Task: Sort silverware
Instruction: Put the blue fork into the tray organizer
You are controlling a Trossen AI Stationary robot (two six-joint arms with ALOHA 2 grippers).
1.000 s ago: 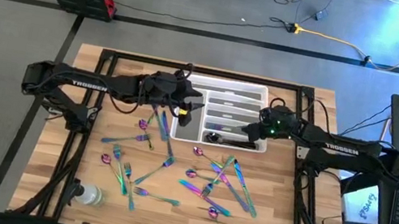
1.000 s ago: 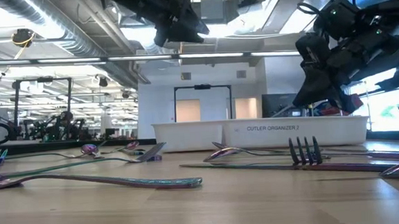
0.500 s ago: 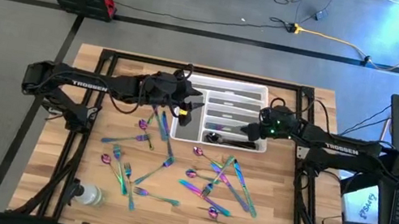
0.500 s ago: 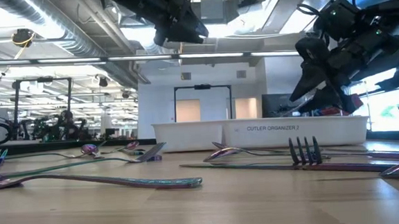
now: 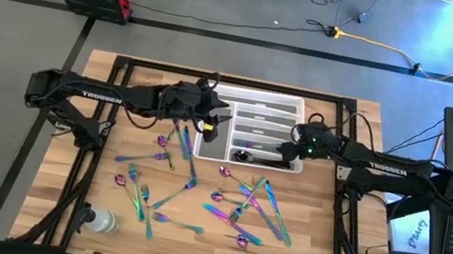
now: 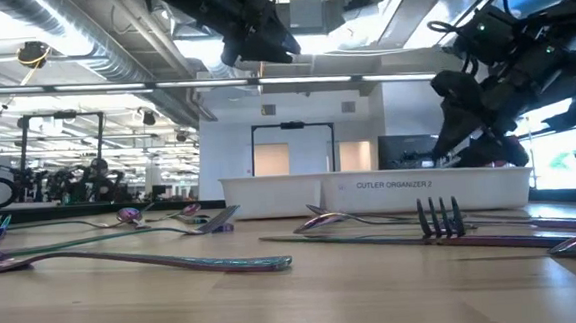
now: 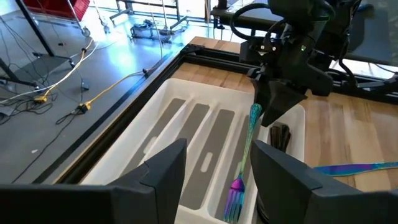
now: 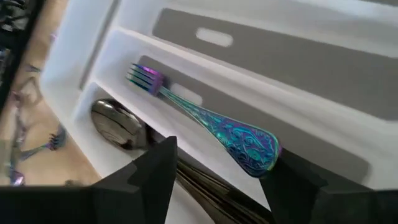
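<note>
One iridescent fork [image 8: 205,124] tilts tines down in a tray slot, its handle end raised at my right fingertips; remaining silverware [image 5: 237,202] lies scattered on the surface.

An iridescent fork [image 8: 205,124], purple at the tines and teal and blue along an embossed scrolled handle, lies in a white tray [image 8: 124,25] with grey liners (dark spoon [image 8: 115,124] beside it). Rainbow silverware [image 5: 196,192] scatters over pale wood table [image 5: 318,246].

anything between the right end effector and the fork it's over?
Nothing. In the right wrist view the fork's tines rest in a tray slot, its raised handle end at the open right end effector fingers. The left wrist view shows it too.
</note>
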